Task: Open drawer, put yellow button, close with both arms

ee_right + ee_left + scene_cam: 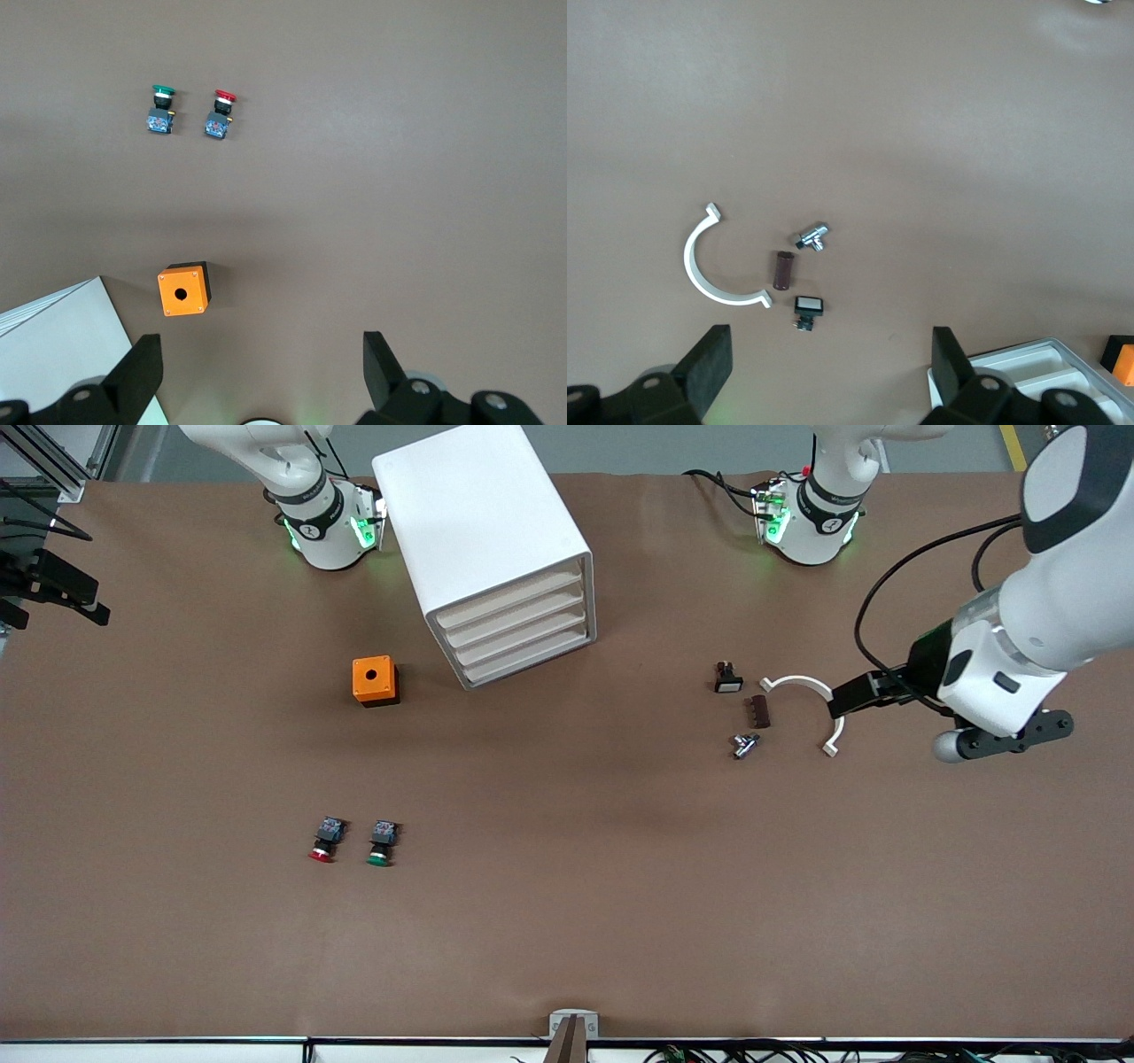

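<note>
**A:** Over by the cabinet (483, 522), nothing's moving yet. All four drawers (518, 624) are sitting flush, none pulled out.

**B:** And the yellow button?

**A:** Can't find it, tbh. I'm seeing a red-capped button (324, 841) and a green-capped button (382, 843) side by side, nearer the front camera than the cabinet. There's also an orange box (375, 680) beside the cabinet, toward the right arm's end. No yellow cap in any view.

**B:** Grippers?

**A:** The left gripper (828, 367) is hanging over the table toward the left arm's end from the cabinet, fingers spread wide and holding nothing. A white C-clamp (811, 707) and some small bits are lying below it. The right gripper (261, 367) is hovering high over the table by the cabinet and orange box, also spread and empty.

**B:** So what's worrying you?

**A:** Two things, imo. With no yellow one showing, an arm could be grabbing the red or green button instead. And the cabinet's sitting loose and skewed, so pulling a drawer w/o the other arm bracing it could drag the whole box.
</note>
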`<state>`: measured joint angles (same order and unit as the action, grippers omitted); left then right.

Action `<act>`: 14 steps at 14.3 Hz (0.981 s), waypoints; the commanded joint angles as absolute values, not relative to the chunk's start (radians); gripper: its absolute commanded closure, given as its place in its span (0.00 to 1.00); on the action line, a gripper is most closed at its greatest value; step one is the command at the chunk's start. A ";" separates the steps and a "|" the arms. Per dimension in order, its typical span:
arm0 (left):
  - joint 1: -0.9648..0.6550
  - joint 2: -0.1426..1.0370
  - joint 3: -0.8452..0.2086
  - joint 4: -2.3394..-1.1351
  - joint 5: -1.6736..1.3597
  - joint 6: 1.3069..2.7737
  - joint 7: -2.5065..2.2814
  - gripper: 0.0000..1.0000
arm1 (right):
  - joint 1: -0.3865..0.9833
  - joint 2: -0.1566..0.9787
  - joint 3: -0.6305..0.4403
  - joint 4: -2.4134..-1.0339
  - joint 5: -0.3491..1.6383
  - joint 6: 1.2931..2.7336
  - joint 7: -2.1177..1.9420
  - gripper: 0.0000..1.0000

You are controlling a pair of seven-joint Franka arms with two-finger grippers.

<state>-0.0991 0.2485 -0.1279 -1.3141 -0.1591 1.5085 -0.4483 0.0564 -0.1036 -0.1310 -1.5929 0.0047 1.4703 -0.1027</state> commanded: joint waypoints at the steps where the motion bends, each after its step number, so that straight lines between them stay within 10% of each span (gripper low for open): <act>1: -0.031 0.207 -0.146 -1.351 -0.143 1.497 -0.376 0.00 | 0.067 -0.133 -0.132 -1.623 -0.011 1.494 -0.091 0.00; 11: -0.072 -0.101 0.029 -1.860 -0.129 1.761 -0.107 0.00 | 0.066 -0.132 -0.132 -1.623 -0.003 1.499 -0.091 0.00; 14: -0.066 -0.095 0.022 -1.827 -0.086 1.764 -0.109 0.00 | 0.066 -0.132 -0.132 -1.623 -0.003 1.499 -0.091 0.00</act>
<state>-0.0599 -0.0596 0.0189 -1.8109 -0.1340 1.7404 -0.1172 0.0567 -0.1036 -0.1300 -1.5934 0.0047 1.4855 -0.1027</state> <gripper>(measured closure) 0.000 0.000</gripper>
